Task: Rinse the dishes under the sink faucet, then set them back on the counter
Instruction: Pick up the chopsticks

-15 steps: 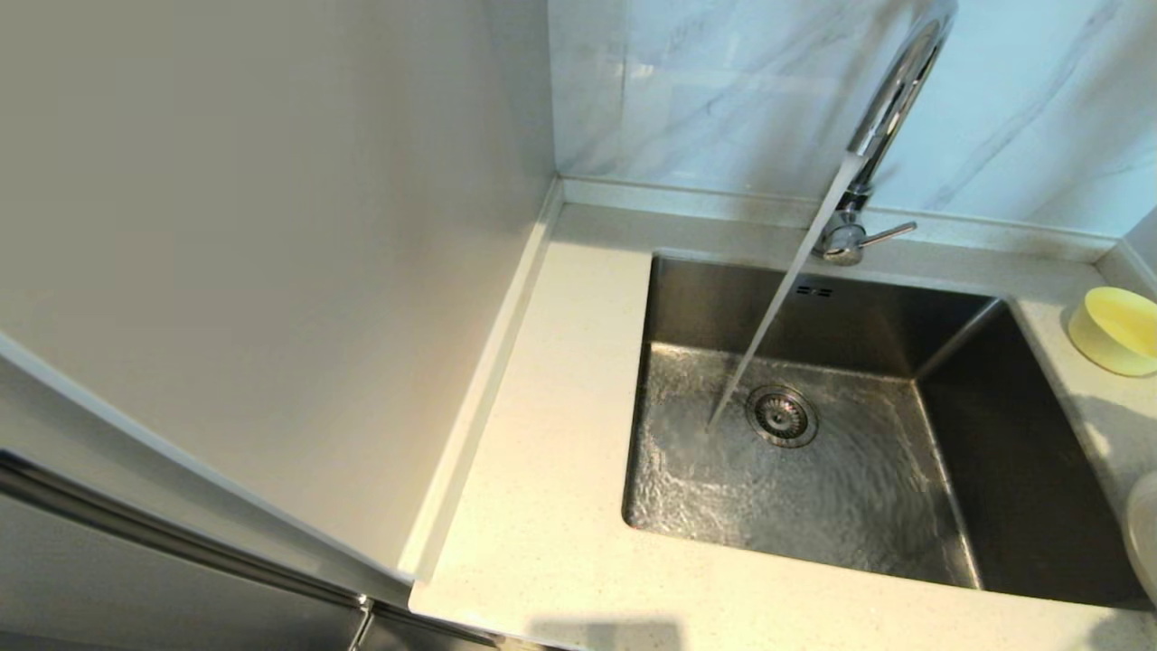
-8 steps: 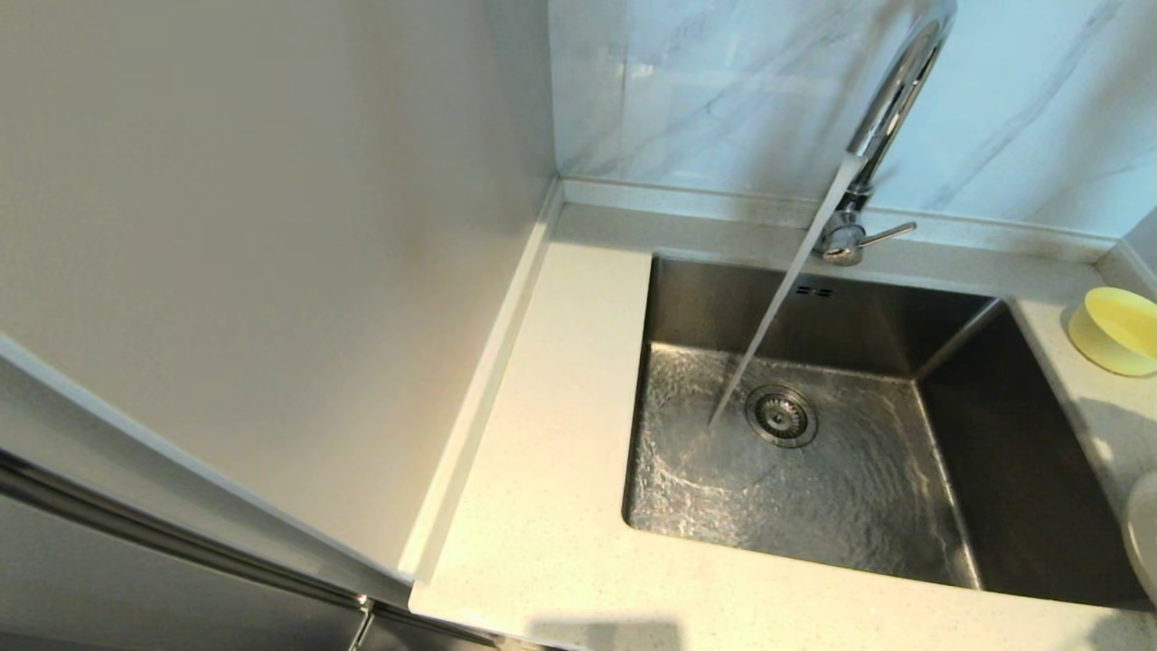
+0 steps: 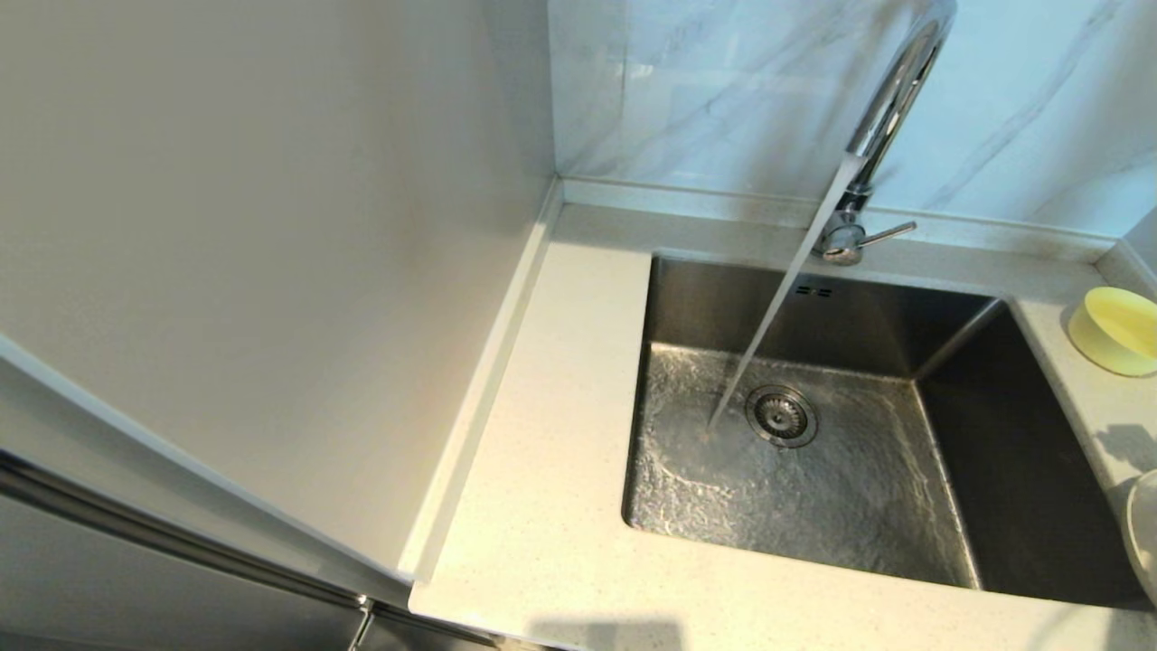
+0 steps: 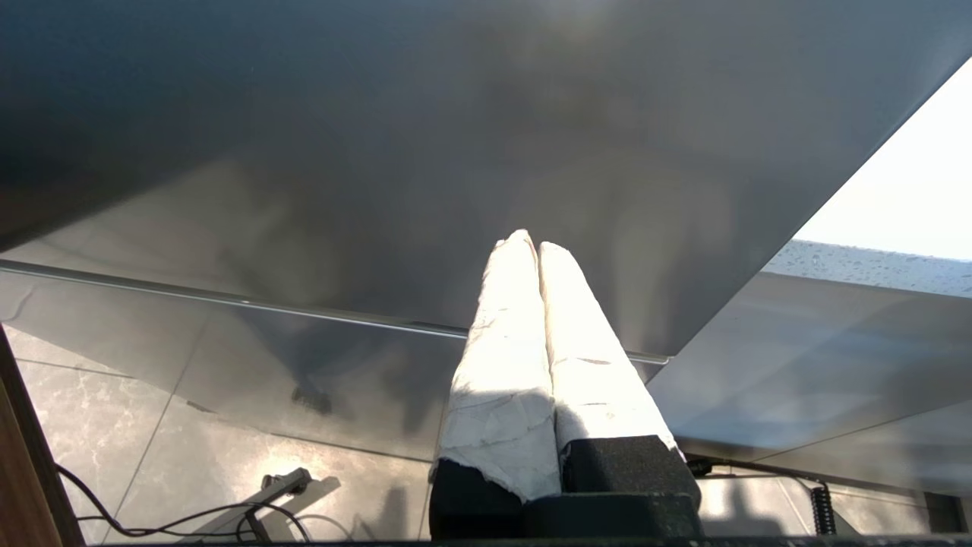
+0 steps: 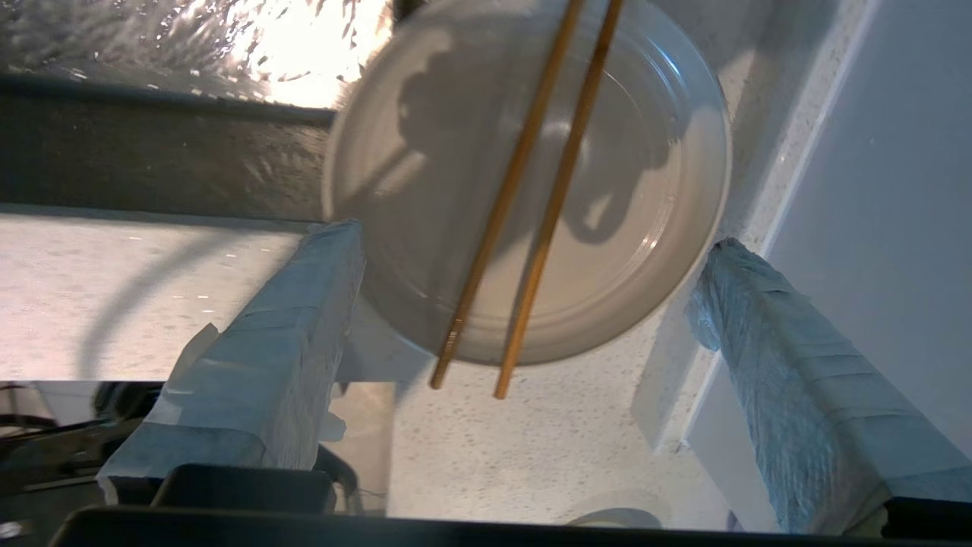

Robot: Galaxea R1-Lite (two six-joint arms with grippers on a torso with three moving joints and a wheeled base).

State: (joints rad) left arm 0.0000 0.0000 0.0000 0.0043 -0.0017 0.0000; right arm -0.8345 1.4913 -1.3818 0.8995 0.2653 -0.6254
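Note:
The chrome faucet (image 3: pixel 890 99) pours a steady stream into the steel sink (image 3: pixel 813 312), beside the drain strainer (image 3: pixel 781 416). A pale-yellow bowl (image 3: pixel 1116 330) stands on the counter (image 3: pixel 560 407) right of the sink. Only the rim of the off-white plate (image 3: pixel 1142 533) shows at the right edge. In the right wrist view the plate (image 5: pixel 645 228) lies on the counter with two wooden chopsticks (image 5: pixel 510 190) across it. My right gripper (image 5: pixel 535 239) hovers above it, open and holding nothing. My left gripper (image 4: pixel 531 245) is shut and empty, parked low before a grey panel.
A tall pale cabinet side (image 3: pixel 271 271) walls the counter on the left. The grey-veined marble wall (image 3: pixel 723 81) stands behind the faucet, above the low raised back edge (image 3: pixel 687 201). A white wall (image 5: pixel 896 152) runs close beside the plate.
Water keeps running. A shadow on the counter right of the sink has shifted slightly toward the plate; the bowl and plate have not moved.

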